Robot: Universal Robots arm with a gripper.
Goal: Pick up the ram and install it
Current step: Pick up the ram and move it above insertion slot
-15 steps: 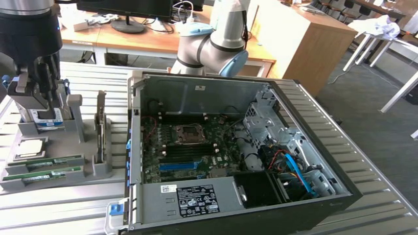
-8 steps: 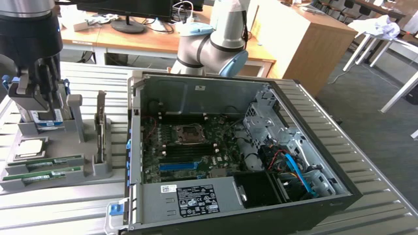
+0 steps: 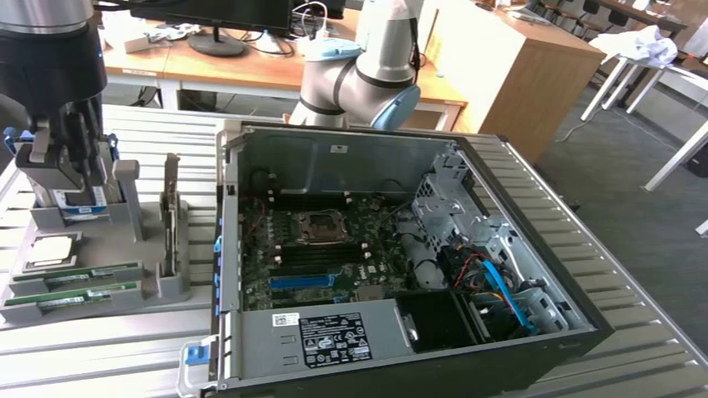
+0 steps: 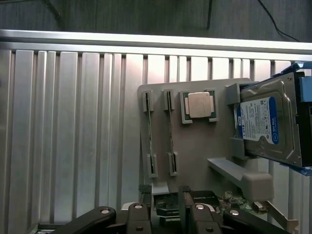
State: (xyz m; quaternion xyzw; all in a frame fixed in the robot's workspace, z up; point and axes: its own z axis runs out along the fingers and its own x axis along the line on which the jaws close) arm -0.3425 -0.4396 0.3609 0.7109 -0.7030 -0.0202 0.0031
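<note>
two ram sticks (image 4: 149, 134) stand ahead of the gripper (image 4: 165, 207), its jaws part open and empty. straddle one squarely (board centred between them).

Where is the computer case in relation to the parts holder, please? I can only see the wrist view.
Observer: The case sits beside the grey holder, on the exterior view's right of it.
Operator: Thank you. Is it open?
Observer: Yes, its side is off. The motherboard faces up, and its processor socket is exposed.
Operator: What stands between the ram and the case?
Observer: An expansion card stands on edge in the holder, between the ram sticks and the case wall.
</note>
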